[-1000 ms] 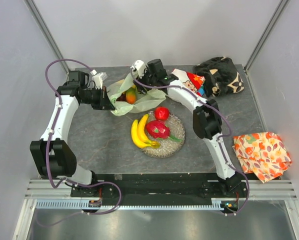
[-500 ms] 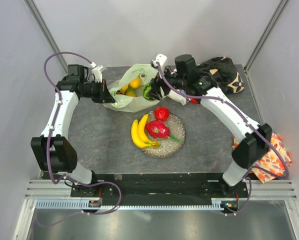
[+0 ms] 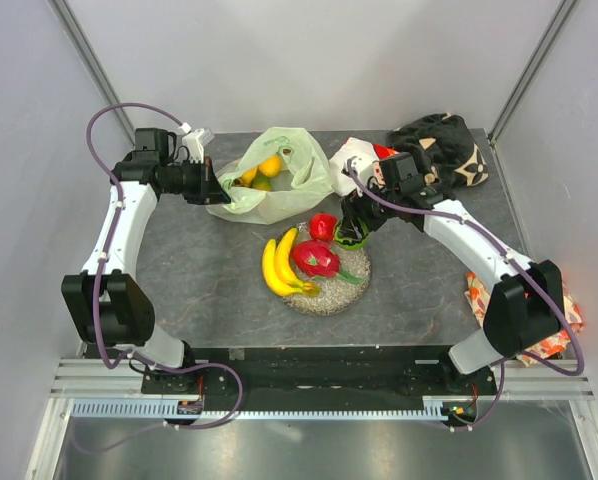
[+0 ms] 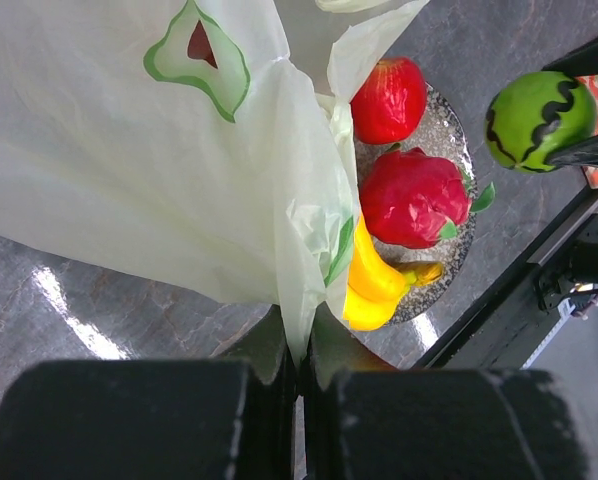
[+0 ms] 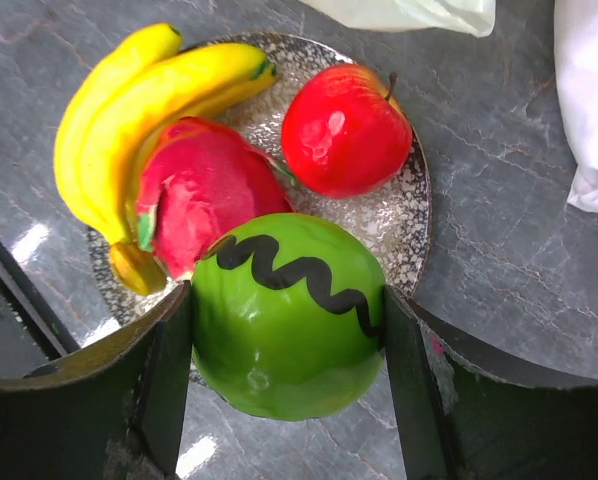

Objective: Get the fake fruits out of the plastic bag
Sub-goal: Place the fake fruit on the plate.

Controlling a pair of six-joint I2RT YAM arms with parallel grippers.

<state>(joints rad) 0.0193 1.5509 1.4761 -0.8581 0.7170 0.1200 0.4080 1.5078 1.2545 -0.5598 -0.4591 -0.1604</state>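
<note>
Pale green plastic bag (image 3: 289,195) at the back holds yellow-orange fruits (image 3: 269,165), its edge pinched tight by the left gripper (image 4: 299,365). The speckled dish (image 3: 357,272) carries bananas (image 3: 277,265), a dragon fruit (image 3: 317,258) and an apple (image 3: 323,226). Right gripper (image 5: 284,330) clasps a zigzag-marked green fruit (image 5: 279,345) above the dish. Half a second back it hung at the bag's mouth!

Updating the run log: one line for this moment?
left end effector: shut on plastic bag | right end effector: holding green fruit above dish
</note>
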